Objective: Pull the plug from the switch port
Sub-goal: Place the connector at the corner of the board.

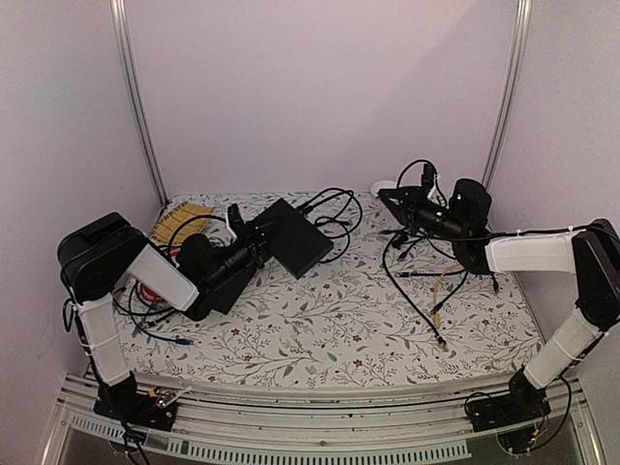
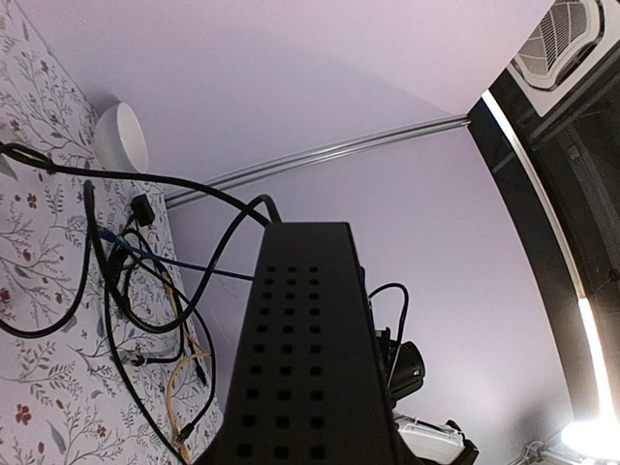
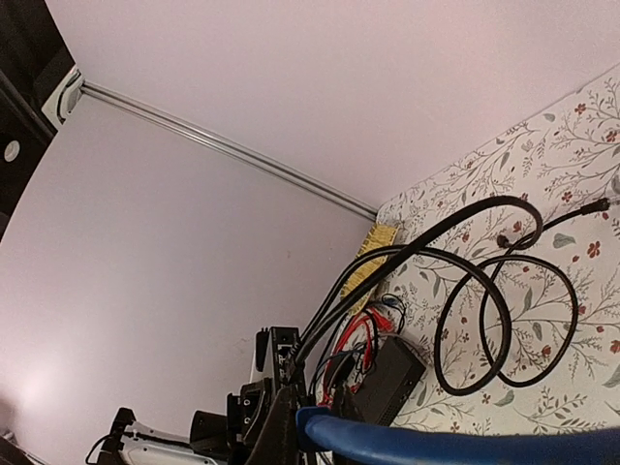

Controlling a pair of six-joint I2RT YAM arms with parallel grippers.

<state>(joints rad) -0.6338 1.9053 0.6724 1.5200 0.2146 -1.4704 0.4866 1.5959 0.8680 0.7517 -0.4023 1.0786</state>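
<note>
No legible text, no readable labels, brands, numbers or signs on anything

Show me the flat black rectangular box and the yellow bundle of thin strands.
Flat black rectangular box [image 1: 295,237]: overhead view, its top face.
Yellow bundle of thin strands [image 1: 180,222]: overhead view, its middle.

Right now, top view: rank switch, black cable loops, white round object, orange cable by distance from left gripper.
From the left gripper:
1. switch, at its tip, centre-left.
2. black cable loops, just right of the switch.
3. white round object, back right.
4. orange cable, far right, toward the front.
</note>
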